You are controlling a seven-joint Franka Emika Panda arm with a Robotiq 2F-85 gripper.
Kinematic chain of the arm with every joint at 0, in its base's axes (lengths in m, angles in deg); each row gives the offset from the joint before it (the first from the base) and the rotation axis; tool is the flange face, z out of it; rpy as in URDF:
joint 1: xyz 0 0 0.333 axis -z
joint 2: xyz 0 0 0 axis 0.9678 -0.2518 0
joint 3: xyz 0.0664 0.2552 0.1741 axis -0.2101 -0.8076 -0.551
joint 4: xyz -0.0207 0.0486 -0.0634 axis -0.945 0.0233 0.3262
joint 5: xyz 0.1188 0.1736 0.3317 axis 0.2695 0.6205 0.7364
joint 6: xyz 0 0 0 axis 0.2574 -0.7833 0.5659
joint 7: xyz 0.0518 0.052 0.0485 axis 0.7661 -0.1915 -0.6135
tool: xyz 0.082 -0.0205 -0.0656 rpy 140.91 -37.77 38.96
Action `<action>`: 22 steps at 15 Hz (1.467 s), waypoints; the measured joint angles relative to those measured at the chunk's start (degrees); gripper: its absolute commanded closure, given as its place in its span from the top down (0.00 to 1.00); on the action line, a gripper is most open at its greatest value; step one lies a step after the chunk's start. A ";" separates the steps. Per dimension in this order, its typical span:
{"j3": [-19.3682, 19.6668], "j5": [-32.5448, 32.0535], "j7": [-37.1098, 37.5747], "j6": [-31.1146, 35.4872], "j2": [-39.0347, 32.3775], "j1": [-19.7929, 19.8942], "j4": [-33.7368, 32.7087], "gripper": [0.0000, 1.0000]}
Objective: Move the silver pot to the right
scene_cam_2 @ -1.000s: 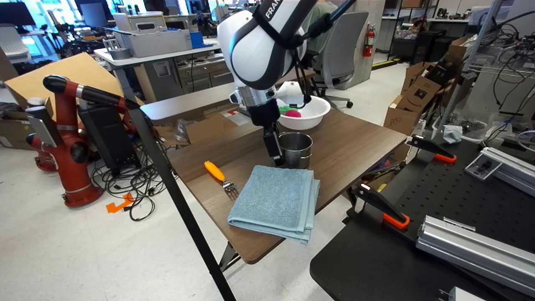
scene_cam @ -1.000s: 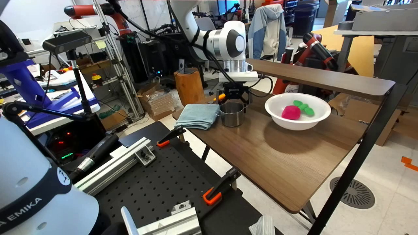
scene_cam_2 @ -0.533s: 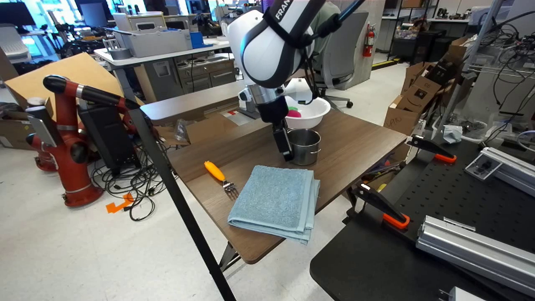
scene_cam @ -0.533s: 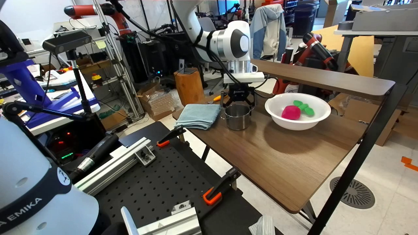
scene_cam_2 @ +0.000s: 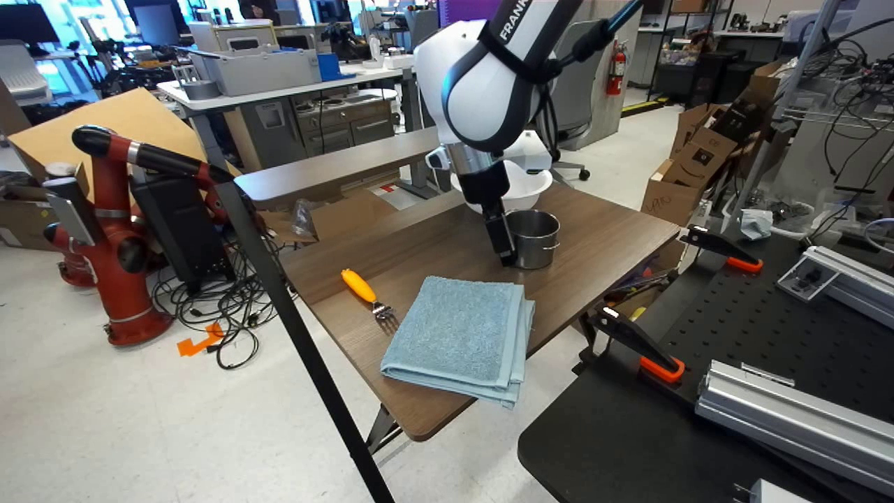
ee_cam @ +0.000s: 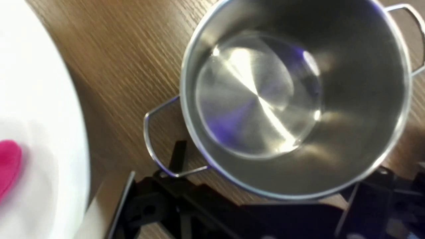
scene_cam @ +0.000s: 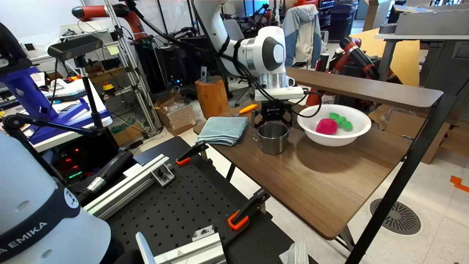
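In the wrist view, the frame cuts off the pot (ee_cam: 295,96) at the top, one handle (ee_cam: 400,6) at the right, and the gripper (ee_cam: 272,164) at the bottom. The bowl (ee_cam: 36,83) and the pink object (ee_cam: 8,162) inside it extend past the left edge. In an exterior view, the arm (scene_cam_2: 489,91) conceals part of the bowl and is cut off by the top edge. Gripper-to-pot contact cannot be determined.
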 measured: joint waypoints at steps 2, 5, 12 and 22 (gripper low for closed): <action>0.34 -0.28 0.00 1.73 1.10 0.62 2.12 1.00; 1.03 -0.65 0.00 4.48 3.13 1.46 5.74 1.00; 2.03 -0.68 0.00 9.55 6.07 4.89 11.66 1.00; 3.16 -0.68 -0.22 14.44 7.84 10.14 16.40 1.00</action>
